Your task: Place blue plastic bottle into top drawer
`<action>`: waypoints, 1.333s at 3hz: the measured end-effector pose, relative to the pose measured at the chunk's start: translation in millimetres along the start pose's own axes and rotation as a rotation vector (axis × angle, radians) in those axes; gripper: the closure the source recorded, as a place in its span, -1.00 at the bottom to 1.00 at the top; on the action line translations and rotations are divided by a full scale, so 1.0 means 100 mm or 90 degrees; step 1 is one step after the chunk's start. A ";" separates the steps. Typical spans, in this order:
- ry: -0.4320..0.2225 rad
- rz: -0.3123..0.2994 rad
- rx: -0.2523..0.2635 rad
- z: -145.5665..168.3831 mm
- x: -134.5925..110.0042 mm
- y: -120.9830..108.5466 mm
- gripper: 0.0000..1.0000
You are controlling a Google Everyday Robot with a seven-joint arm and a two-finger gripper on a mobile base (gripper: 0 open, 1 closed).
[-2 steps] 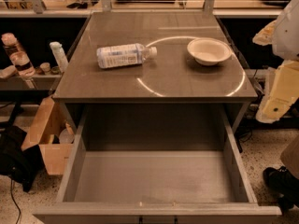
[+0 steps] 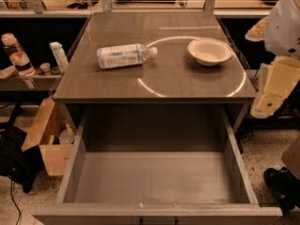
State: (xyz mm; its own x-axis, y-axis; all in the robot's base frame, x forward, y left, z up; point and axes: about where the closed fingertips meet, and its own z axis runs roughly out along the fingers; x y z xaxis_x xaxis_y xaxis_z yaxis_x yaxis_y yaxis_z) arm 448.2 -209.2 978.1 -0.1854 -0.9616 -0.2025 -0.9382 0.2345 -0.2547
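The blue plastic bottle [image 2: 123, 56] lies on its side on the left half of the grey table top [image 2: 93, 86], its white cap pointing right towards the bowl. The top drawer [image 2: 70, 172] stands pulled fully open below the table's front edge, and nothing lies in it. My gripper is in view; its white and cream parts show at the right edge, beside the table and apart from the bottle.
A white bowl [image 2: 209, 51] sits on the table's right half. A pink-capped bottle [image 2: 14, 55] and a slim white bottle [image 2: 59, 56] stand on a shelf at the left. An open cardboard box [image 2: 49, 139] sits on the floor left of the drawer.
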 end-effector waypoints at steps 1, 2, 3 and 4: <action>-0.017 -0.038 -0.006 0.06 -0.15 -0.14 -1.00; -0.044 -0.069 -0.013 0.13 -0.30 -0.27 -1.00; -0.081 -0.099 -0.023 0.20 -0.48 -0.41 -1.00; -0.106 -0.126 -0.033 0.29 -0.66 -0.54 -1.00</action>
State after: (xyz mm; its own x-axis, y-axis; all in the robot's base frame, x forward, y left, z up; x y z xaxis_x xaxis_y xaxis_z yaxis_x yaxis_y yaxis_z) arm 519.7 -153.9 977.5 0.0494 -0.9500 -0.3082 -0.9659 0.0330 -0.2567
